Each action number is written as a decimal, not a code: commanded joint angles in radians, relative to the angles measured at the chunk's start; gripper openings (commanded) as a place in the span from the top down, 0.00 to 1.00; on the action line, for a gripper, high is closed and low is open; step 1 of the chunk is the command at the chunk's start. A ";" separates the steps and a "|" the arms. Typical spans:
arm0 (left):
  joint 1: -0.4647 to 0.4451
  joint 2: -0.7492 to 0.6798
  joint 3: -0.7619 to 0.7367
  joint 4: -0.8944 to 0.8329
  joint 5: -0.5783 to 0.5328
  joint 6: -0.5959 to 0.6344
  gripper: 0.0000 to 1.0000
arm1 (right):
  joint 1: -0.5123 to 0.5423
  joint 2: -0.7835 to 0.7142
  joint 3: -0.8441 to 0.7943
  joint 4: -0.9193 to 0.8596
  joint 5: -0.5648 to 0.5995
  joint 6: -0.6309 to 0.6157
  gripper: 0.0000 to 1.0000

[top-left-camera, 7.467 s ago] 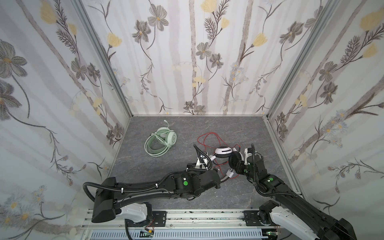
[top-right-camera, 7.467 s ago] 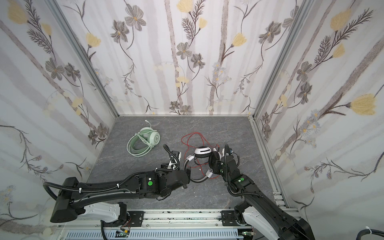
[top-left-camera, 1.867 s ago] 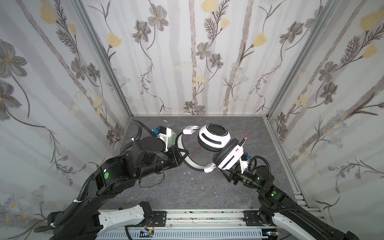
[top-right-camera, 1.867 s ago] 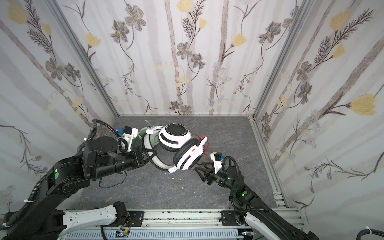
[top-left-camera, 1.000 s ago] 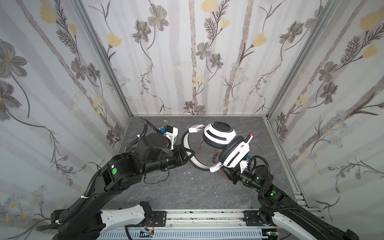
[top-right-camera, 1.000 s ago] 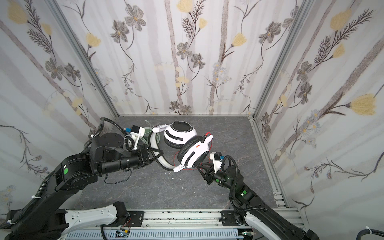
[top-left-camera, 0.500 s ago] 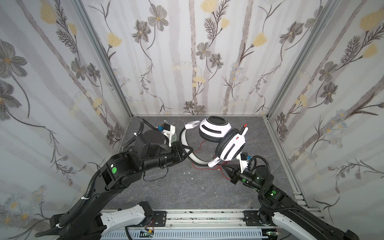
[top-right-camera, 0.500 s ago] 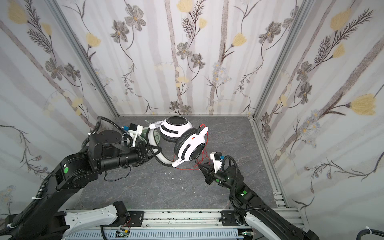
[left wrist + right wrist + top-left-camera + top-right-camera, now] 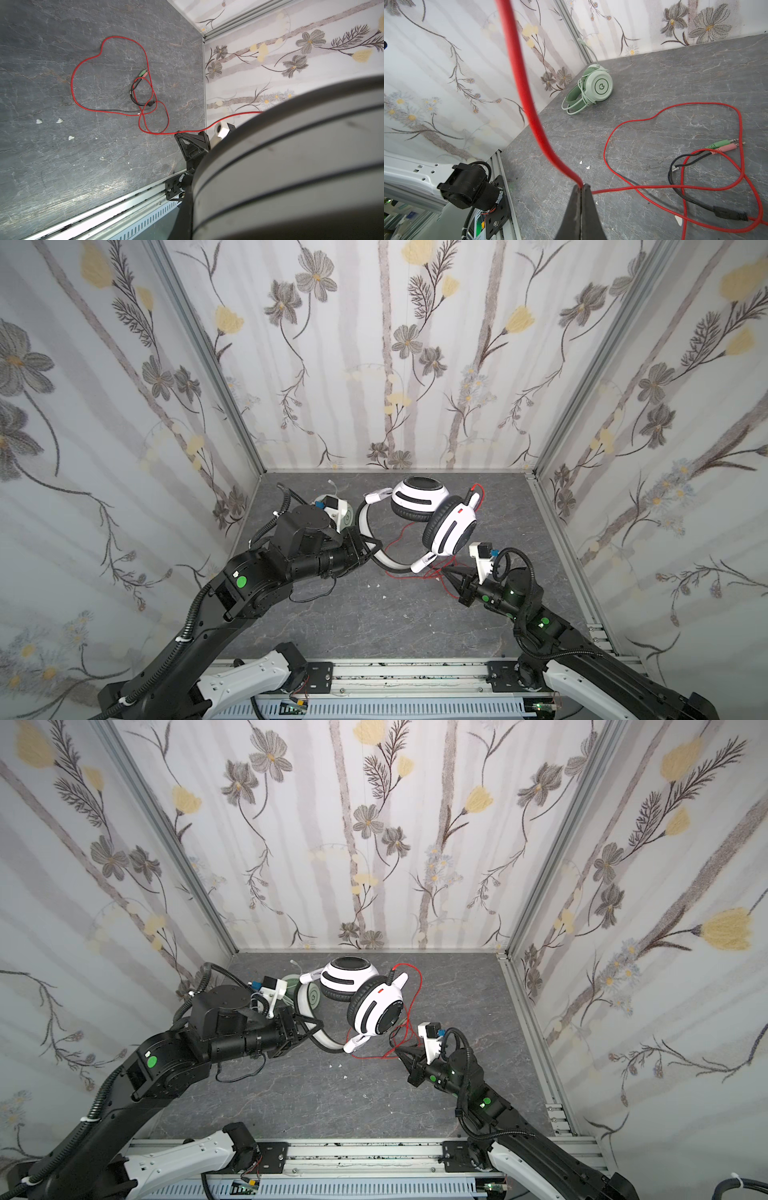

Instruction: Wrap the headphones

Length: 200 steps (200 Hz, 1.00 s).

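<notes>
The white-and-black headphones hang above the grey table, ear cups toward the back. My left gripper is shut on their white headband, which fills much of the left wrist view and hides the jaws there. Their red cable lies looped on the table. My right gripper is shut on it low at the right. The mint green headphones, cable wound round them, lie at the back left, half hidden behind the left arm in both top views.
Green and pink jack plugs end the red cable on the table. Small white scraps lie mid-table. Flowered walls close three sides; a metal rail runs along the front edge.
My right gripper has shut on the red cable. My left gripper has swung the white-and-black headphones a little toward the back and tilted the ear cups.
</notes>
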 commanded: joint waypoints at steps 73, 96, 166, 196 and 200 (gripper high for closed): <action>0.087 0.048 -0.050 0.347 0.166 -0.133 1.00 | 0.038 0.151 0.096 -0.014 0.002 -0.039 1.00; 0.089 0.063 -0.035 0.349 0.174 -0.130 1.00 | 0.049 0.153 0.104 -0.024 0.015 -0.046 1.00; 0.089 0.041 -0.044 0.342 0.169 -0.140 1.00 | 0.040 0.124 0.086 -0.031 0.057 -0.024 0.36; 0.089 0.023 -0.063 0.341 0.167 -0.144 1.00 | 0.031 0.133 0.087 -0.024 0.095 -0.017 0.25; 0.089 0.021 -0.064 0.341 0.167 -0.144 1.00 | 0.031 0.134 0.086 -0.018 0.100 -0.017 0.23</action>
